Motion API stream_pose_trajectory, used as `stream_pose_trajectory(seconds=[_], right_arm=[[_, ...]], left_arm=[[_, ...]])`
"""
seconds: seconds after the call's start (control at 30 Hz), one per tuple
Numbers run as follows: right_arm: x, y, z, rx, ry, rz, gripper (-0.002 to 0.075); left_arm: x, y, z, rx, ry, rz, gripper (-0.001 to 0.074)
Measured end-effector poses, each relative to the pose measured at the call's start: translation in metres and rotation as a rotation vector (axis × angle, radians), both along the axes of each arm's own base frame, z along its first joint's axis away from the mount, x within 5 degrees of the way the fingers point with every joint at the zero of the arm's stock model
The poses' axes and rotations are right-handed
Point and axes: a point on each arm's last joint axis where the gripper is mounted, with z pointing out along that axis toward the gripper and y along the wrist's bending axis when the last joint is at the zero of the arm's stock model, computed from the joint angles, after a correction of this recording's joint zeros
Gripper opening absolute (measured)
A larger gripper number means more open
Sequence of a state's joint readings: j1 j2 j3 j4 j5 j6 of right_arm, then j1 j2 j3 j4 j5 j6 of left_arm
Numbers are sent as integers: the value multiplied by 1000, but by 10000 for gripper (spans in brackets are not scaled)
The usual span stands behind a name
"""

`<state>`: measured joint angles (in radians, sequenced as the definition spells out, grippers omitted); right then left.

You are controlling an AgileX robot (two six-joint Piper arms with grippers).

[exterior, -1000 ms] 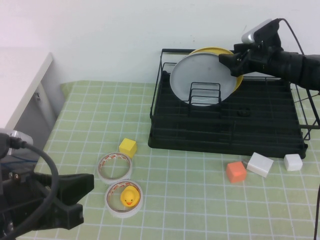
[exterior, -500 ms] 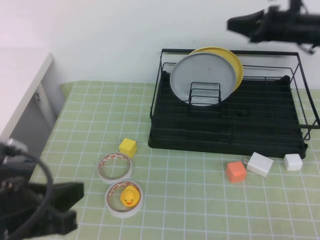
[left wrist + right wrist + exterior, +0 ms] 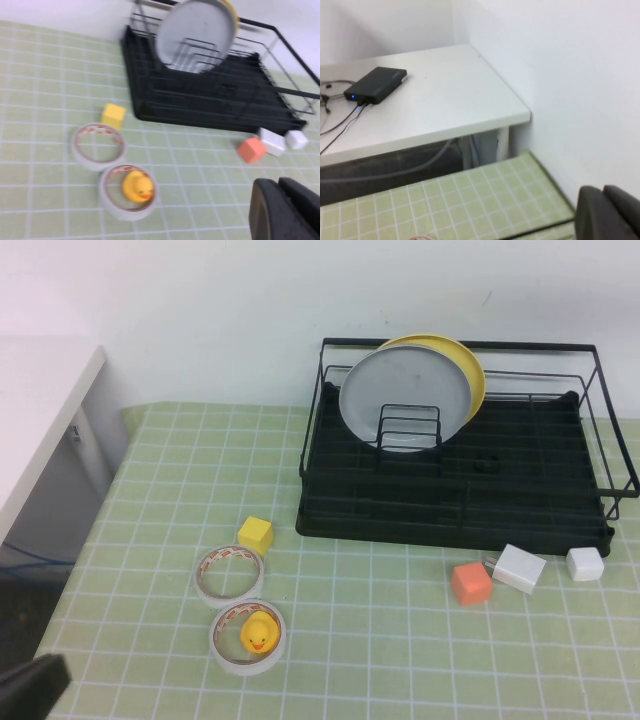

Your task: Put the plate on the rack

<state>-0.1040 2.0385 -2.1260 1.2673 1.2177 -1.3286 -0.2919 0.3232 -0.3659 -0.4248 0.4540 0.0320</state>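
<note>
Overhead, green checked mat (image 3: 400,640) (white wall (image 3: 250,310) behind), only the left pincer barely visible.

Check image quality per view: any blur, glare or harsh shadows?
High view: sharp, even lighting, soft shadows, no glare on the plate in the rack; the left gripper is only a dark corner sliver, the right gripper out of frame. Left wrist view: motion-blurred throughout, left gripper dark at the corner. Right wrist view: soft, flat light, right gripper at the edge.

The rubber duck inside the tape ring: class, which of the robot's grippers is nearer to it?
Left. The left gripper sits at the table's near-left corner, a short way from the duck. The right gripper is out of the high view, facing the side desk.
</note>
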Motion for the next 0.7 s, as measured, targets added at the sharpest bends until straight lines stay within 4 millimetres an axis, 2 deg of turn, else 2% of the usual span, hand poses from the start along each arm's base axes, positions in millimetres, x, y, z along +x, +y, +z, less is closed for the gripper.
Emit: stream_pose_trajectory(seconds=[0.17,0.4,0.53,0.7], right_arm=[[-39,14,48,-42,-99,25,12],[-88,33,91,-111,-145,27,12],[-120,43,103,-174,-145,19,11],[-174,48,113,-171,-189,-23,11]], left_arm=[[-2,6,-11,35,4,51,-1],[-2,7,-15,58,9,56,-1],[-2,7,-15,61,10,56,-1],[-2,7,-15,61,10,56,-1]])
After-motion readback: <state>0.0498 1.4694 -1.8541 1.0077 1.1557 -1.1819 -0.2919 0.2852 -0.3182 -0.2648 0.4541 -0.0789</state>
